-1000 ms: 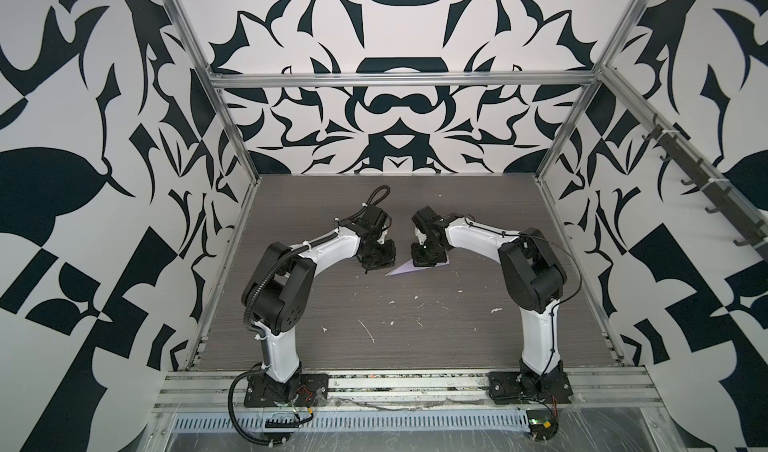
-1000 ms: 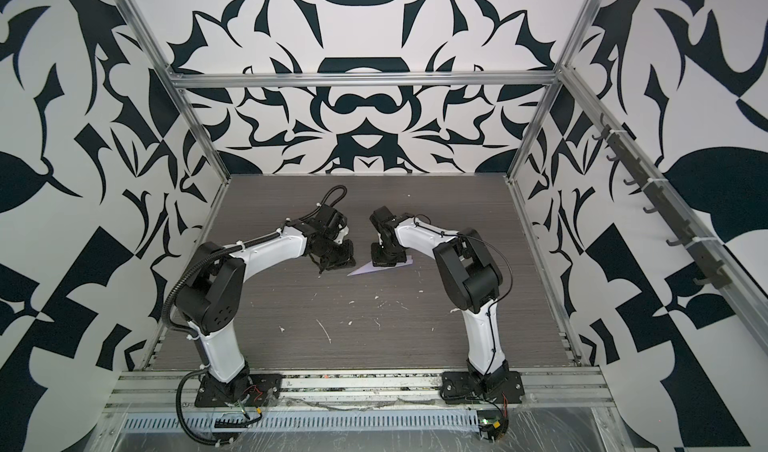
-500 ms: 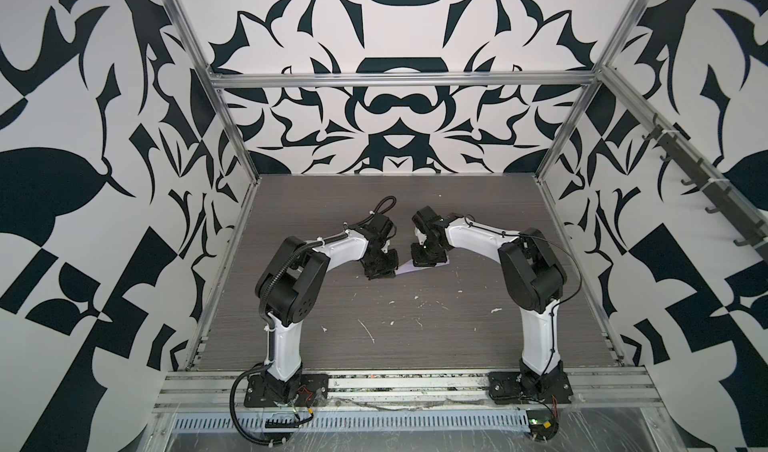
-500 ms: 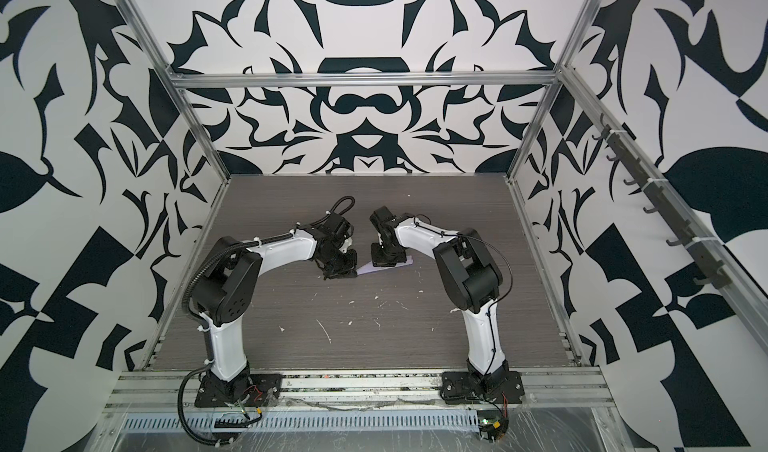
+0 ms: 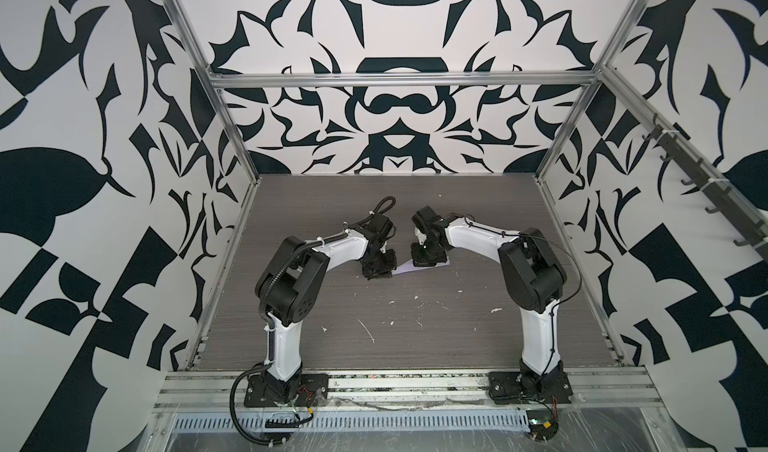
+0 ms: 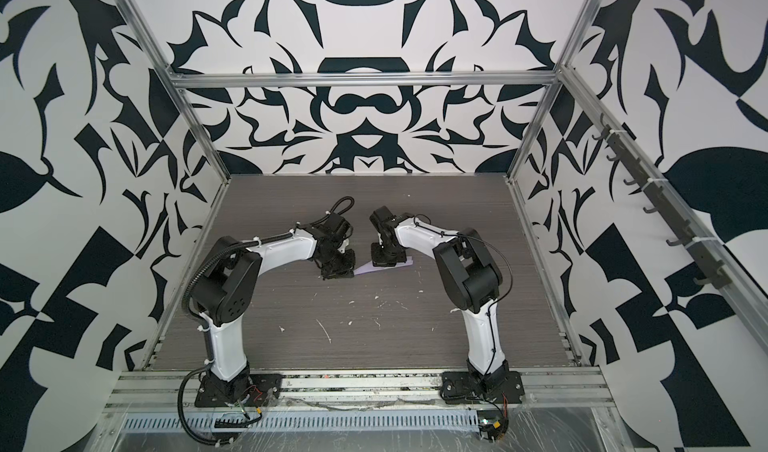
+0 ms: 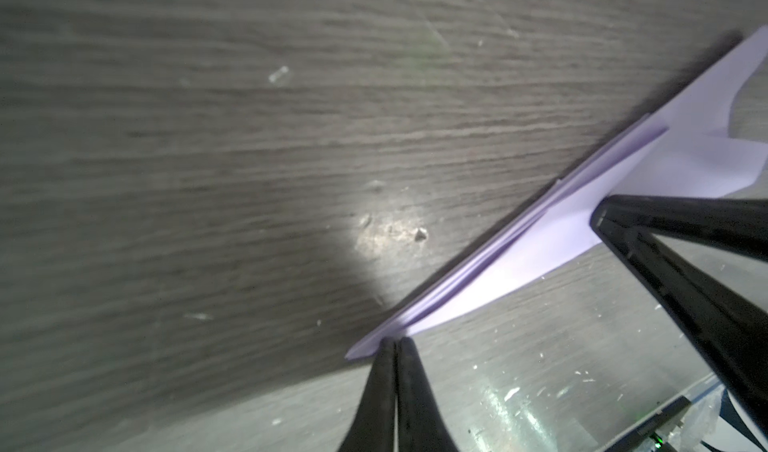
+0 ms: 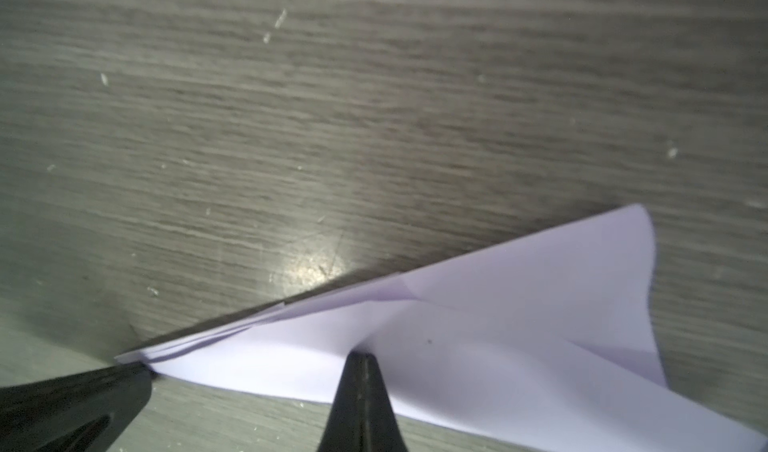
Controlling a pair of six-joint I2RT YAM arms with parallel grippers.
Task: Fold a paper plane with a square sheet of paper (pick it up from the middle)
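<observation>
In both top views the plane (image 5: 409,268), a slim lilac paper dart, is lying flat in the middle of the table (image 5: 415,346). Its nose is pointing at the left gripper (image 5: 377,272), and the right gripper (image 5: 427,258) is standing over its middle. Both are working well apart from the walls, with bare grey wood-grain and white flecks (image 5: 368,332) lying around. In the left wrist view the left gripper (image 7: 395,341), matte black jaws pressed together, is touching the sharp nose of the plane (image 7: 540,242), where layered creased edges are running straight. Whether paper is sitting between the tips I cannot tell. In the right wrist view the right gripper (image 8: 361,356), jaws likewise closed, is pressing its tips on the body of the plane (image 8: 519,325). The thin matte paper is puckering there, and the wide tail edge is curving.
</observation>
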